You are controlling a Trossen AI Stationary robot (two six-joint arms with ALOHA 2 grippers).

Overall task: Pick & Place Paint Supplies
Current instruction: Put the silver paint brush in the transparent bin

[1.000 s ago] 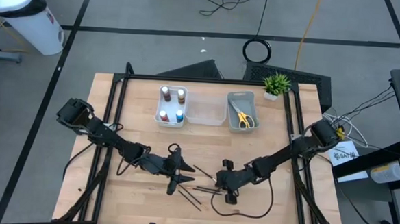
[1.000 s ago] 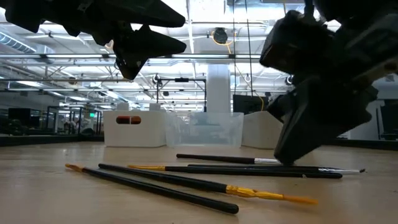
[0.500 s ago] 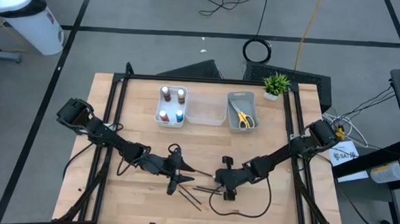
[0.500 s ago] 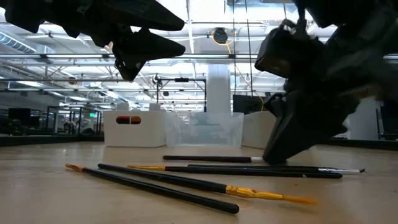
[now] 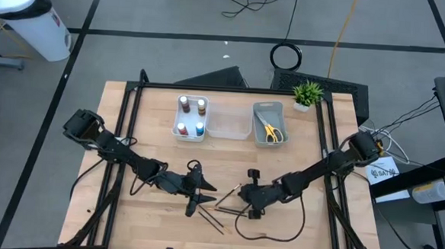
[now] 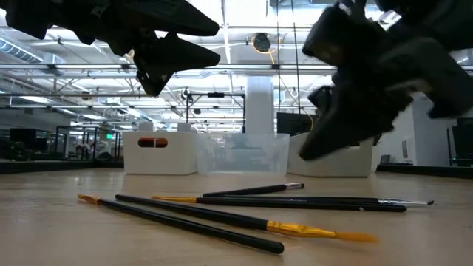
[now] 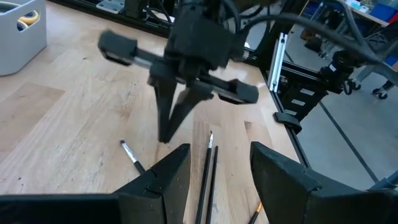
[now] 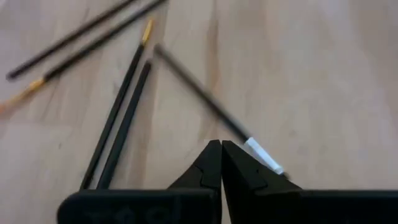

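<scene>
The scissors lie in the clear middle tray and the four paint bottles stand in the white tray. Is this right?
Not quite. The high view shows the scissors in the grey tray, not the clear middle tray. The four paint bottles do stand in the white tray.

The brushes [image 5: 222, 211] lay on the table [image 5: 297, 155] near its front edge, between the left gripper [image 5: 200, 196] and the right gripper [image 5: 243, 199]. Three trays sat in a row behind them. The bottles [image 5: 191, 116] stood in the left tray [image 5: 189, 134]. The scissors [image 5: 272, 132] lay in the right tray [image 5: 268, 107]. The plant [image 5: 308, 92] stood at the back right corner.
</scene>
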